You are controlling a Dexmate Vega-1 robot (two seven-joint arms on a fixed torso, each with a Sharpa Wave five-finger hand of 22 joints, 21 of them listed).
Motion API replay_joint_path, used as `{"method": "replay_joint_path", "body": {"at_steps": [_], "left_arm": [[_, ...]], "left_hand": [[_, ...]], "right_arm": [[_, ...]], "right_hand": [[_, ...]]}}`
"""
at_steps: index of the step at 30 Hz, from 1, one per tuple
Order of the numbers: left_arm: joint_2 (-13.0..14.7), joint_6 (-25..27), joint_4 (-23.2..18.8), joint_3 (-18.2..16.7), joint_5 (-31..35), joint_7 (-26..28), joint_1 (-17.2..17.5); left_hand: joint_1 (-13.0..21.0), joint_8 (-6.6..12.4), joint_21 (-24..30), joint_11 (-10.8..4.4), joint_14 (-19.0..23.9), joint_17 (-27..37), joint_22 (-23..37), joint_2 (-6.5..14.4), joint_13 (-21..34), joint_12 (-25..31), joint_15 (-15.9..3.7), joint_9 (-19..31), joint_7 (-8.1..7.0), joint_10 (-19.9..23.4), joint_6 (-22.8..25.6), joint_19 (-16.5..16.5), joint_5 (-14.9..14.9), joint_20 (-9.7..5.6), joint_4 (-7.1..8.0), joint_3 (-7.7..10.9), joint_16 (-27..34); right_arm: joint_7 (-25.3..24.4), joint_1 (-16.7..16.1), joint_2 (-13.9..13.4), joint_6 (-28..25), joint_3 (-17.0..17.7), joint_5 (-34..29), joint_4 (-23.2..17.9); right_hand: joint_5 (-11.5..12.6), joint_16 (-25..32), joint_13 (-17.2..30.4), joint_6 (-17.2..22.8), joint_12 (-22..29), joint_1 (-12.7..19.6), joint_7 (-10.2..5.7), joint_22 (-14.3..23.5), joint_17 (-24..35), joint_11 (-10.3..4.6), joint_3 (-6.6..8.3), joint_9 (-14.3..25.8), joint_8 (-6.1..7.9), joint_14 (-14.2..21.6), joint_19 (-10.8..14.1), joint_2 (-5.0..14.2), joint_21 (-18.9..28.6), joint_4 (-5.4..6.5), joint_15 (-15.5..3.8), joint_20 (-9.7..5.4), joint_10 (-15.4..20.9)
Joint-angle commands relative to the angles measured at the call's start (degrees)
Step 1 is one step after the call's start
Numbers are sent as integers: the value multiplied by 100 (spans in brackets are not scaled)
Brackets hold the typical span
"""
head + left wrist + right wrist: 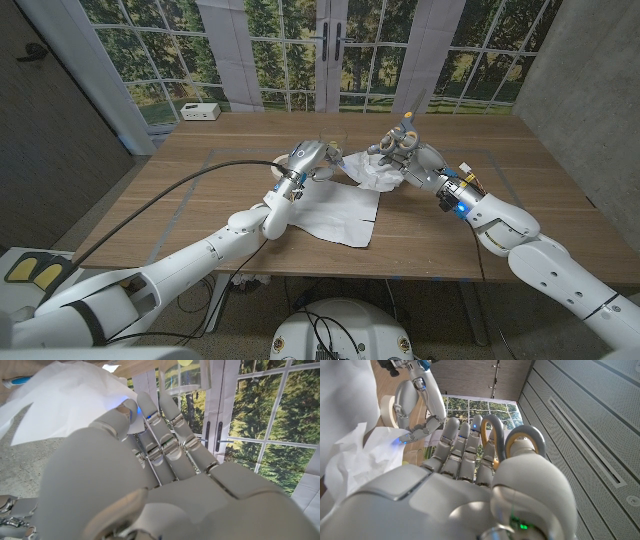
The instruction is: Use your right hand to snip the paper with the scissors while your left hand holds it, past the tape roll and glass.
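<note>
Reaching in from the near left corner, the left arm stretches across the bench (180,180) and its left hand (307,158) sits at the far left corner of the paper (345,205), fingers pinching the raised edge. From the left wrist view, that hand (150,475) has its fingers extended together, with the white sheet (65,402) caught against the thumb tip, where a small blue light glows. Over on the right, the right arm comes in from the near right corner, elbow bent, forearm angled toward the middle of the bench, and the right hand (410,155) hovers at the crumpled far right part of the paper, gripping the scissors (400,140). The right wrist view shows it well: the grey and yellow handle loops of the scissors (512,442) are wrapped around that hand's fingers (465,450), curled close together. The blades can be made out in the head view. The paper lies mid-bench, flat at its near side, rumpled and lifted between the two hands. A tape roll (387,410) lies on the wood just beyond the sheet in the right wrist view. A small white box (201,111) sits at the far left edge of the bench. No writing is legible anywhere.
</note>
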Motion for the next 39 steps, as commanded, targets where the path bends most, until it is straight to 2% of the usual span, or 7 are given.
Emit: {"method": "replay_joint_path", "body": {"at_steps": [1,5,8,12,20,26,39], "left_arm": [[20,63,-65,-2,37,-37,12],[21,51,-61,-9,31,-29,3],[22,43,-63,-13,30,-24,-1],[17,26,-50,-10,31,-17,-8],[19,20,-50,-9,37,-15,-8],[31,47,-83,-21,47,-8,11],[-38,168,-207,-226,-210,46,105]], "left_hand": [[-44,39,37,-152,35,22,15,-13,360,19,-6,19,-23,205,-5,-34,1,-246,0,53,30],[-44,37,43,-152,32,21,14,-15,363,21,-8,19,-29,207,-13,-37,1,-246,-2,55,28],[-46,41,54,-153,29,19,13,-16,363,19,-7,23,-26,204,-12,-43,1,-244,-2,58,26],[-50,42,70,-152,28,19,12,-15,360,14,-6,23,-27,200,-16,-52,1,-243,0,63,26],[-53,42,91,-151,32,21,10,-18,362,14,-8,14,-26,201,-13,-61,0,-241,-2,68,29],[-57,37,109,-152,30,20,8,-21,357,8,-8,14,-32,197,-31,-72,1,-240,-2,73,28],[-66,39,148,-151,26,17,5,-20,364,10,-7,13,-37,199,-34,-92,1,-236,0,83,25]], "right_arm": [[-62,21,-62,33,9,-135,-33],[-31,34,-38,22,-8,-70,-2],[-13,30,-27,13,-8,-19,1],[45,29,11,9,-15,81,18],[98,56,50,33,-46,83,44],[133,75,64,50,-66,74,62],[119,-14,9,92,-9,39,22]], "right_hand": [[43,73,173,-265,271,-116,-43,-2,16,-543,1791,224,14,119,-9,2,41,1628,-680,-633,870],[44,86,256,-264,339,-143,-54,-6,20,-638,1815,317,34,140,-7,-5,43,1613,-719,-647,907],[43,152,503,-241,623,-178,-39,-15,30,-800,1875,501,71,278,26,-8,46,1579,-773,-649,1223],[32,151,622,-187,682,-179,-9,-22,39,-724,1908,578,91,246,84,-16,51,1549,-719,-632,1158],[-33,172,561,24,466,-235,-11,-36,69,-343,1935,642,80,110,135,-35,33,1479,-467,-508,686],[-65,205,415,276,204,-216,51,-48,83,-245,1938,600,48,3,207,-64,11,1336,-305,-421,187],[-62,230,332,337,188,-156,137,-47,88,-261,1921,581,-17,-83,184,-56,-14,1219,-321,-439,217]]}}
